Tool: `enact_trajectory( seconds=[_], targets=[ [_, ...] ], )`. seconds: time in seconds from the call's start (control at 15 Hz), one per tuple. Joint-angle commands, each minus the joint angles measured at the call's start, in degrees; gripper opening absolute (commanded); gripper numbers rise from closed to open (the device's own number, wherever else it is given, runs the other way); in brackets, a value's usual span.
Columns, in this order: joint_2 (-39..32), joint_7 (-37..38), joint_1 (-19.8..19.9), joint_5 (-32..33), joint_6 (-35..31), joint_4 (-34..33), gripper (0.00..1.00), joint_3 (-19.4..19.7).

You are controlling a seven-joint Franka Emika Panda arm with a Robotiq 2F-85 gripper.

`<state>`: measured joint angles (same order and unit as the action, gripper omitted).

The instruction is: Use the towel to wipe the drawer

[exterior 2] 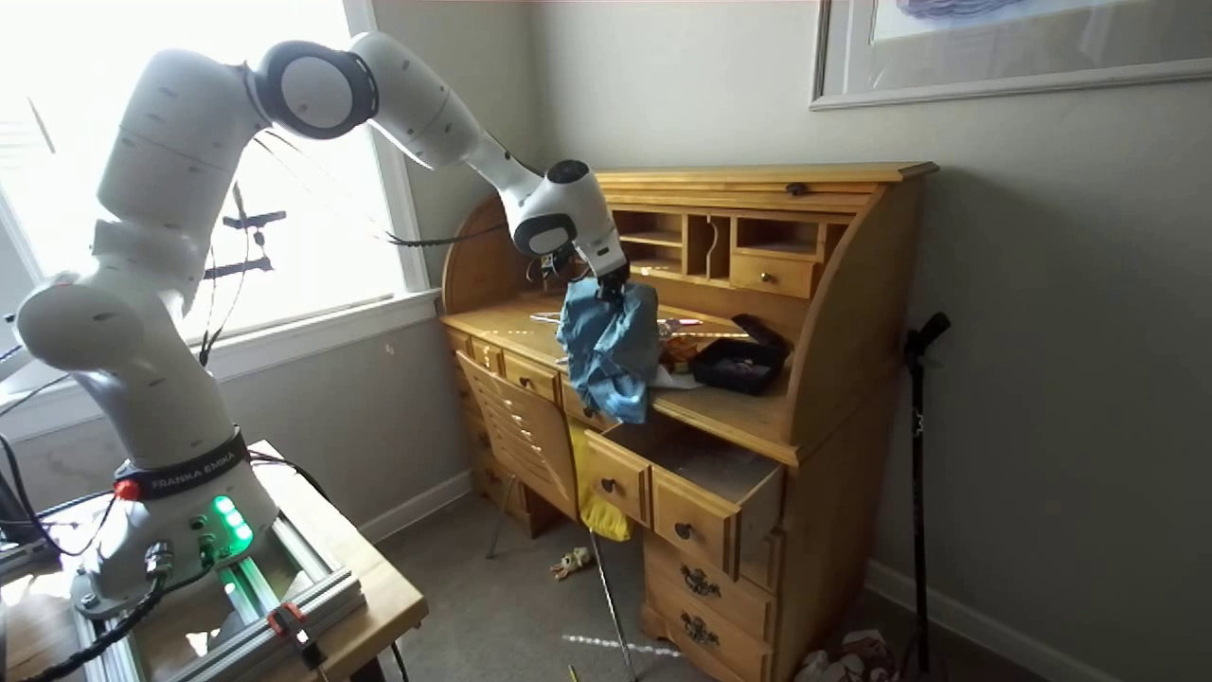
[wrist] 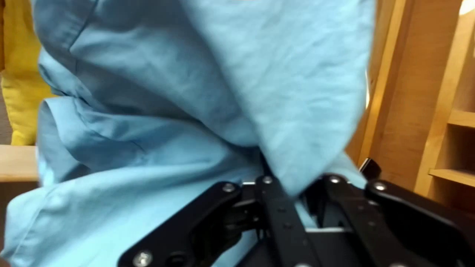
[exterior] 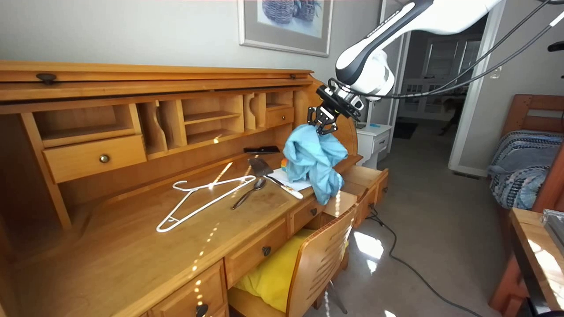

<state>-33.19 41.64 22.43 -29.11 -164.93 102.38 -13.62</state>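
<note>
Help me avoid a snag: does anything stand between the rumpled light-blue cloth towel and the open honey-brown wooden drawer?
Nothing visible does: the towel hangs from the black gripper, with the drawer lower down. The slatted brown wooden chair stands close beside the drawer, apparently not between.

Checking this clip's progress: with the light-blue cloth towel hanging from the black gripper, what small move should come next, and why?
Probably ease the light-blue cloth towel across until it hangs over the pulled-out honey-brown wooden drawer: the black gripper holds the towel pinched, but most of the drawer's inside shows beside the towel.
</note>
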Motion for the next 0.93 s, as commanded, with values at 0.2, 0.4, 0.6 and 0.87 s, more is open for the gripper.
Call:
enact_trajectory(
  seconds=[0.2, 0.4, 0.6, 0.87],
  targets=[
    [-6.7, 4.6, -9.0, -2.4, -8.5, -3.7, 0.74, 14.3],
    [-6.1, 12.1, -12.6, -2.1, -10.4, -0.5, 0.95, 22.3],
    [-5.2, 20.4, -18.0, 0.2, -10.5, 3.3, 1.0, 33.4],
    [-6.3, 19.3, -15.7, 1.3, -9.3, 1.3, 1.0, 31.9]
  ],
)
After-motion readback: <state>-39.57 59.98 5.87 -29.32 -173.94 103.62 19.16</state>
